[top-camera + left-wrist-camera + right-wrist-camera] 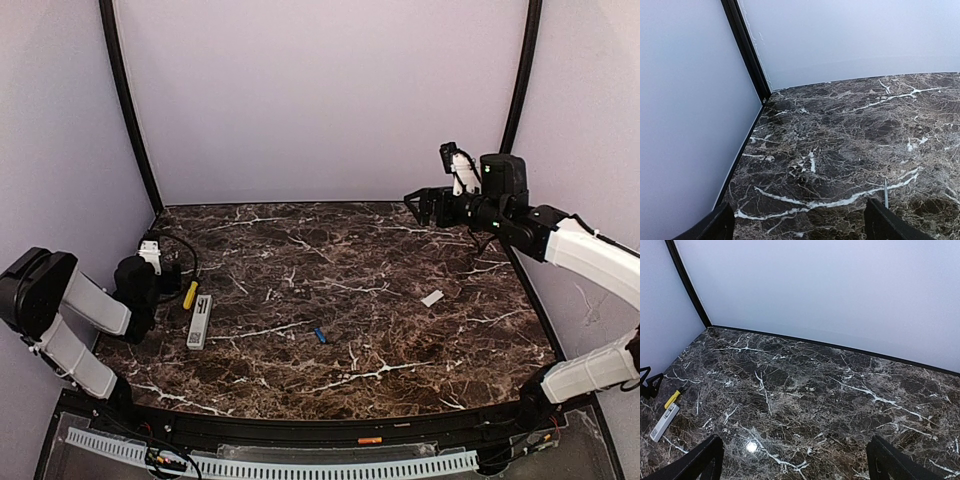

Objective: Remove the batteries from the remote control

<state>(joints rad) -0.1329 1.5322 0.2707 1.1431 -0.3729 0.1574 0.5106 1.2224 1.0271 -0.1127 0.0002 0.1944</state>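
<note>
The remote control [200, 321] is a slim white bar lying flat at the table's left; it also shows in the right wrist view as the remote control [664, 422]. One small blue battery [320, 335] lies loose on the marble near the middle. My left gripper [170, 272] hovers low just left of the remote's far end, its jaws wide apart, and the left gripper [800, 227] has only bare marble between its fingers. My right gripper [425, 206] hangs high at the back right. It is open, and the right gripper [797, 465] holds nothing.
A yellow stick tool [190, 294] lies next to the remote's far end, and the same yellow stick tool [672, 399] shows in the right wrist view. A small flat white lid [432, 298] rests at the right. Pale walls close the back and both sides.
</note>
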